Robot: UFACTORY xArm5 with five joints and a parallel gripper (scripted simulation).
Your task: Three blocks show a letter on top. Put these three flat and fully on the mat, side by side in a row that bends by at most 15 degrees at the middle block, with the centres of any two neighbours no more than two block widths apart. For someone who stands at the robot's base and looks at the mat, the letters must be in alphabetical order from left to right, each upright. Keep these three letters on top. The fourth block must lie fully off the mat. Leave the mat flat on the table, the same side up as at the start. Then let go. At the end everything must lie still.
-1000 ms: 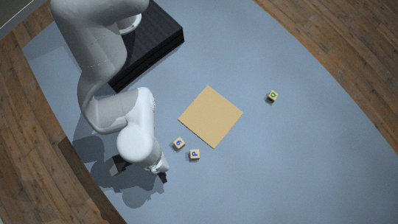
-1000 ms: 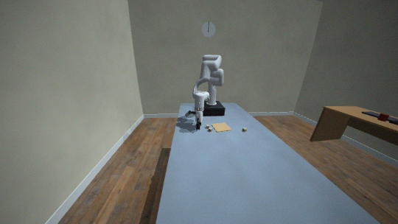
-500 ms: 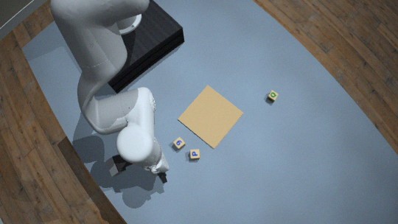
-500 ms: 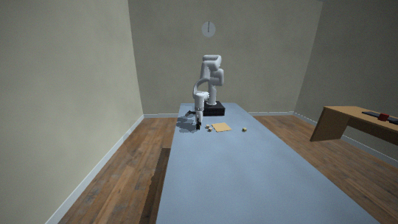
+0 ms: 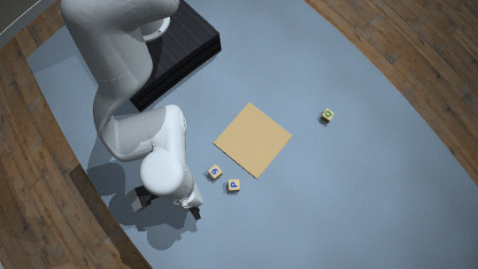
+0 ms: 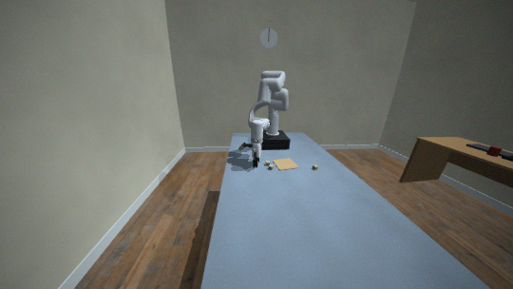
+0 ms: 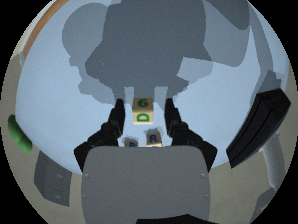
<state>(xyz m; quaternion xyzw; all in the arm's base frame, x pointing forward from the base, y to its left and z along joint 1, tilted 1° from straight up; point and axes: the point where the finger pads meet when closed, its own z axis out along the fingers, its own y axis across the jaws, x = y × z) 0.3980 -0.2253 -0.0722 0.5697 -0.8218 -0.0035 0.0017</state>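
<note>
The blocks are all off the mat. Nearest the gripper, one block sits between the fingers in the wrist view, with a gap on either side; it shows a green D on one face and a green 6 on another. The fingers stand a little over halfway open and have hold of nothing. Next out, between the gripper and the mat, comes the 9 block, its blue mark readable as a 6 or a 9, and near it the P block, with a blue P on top. Both lie on the blue table, near the mat but apart from it. The mat lies flat with no block on it. Well apart on its far side is the Q block, its green letter looking like a Q. The arm rises from a black base.

Arm and gripper virtually unmoved, any shift too small to tell
</note>
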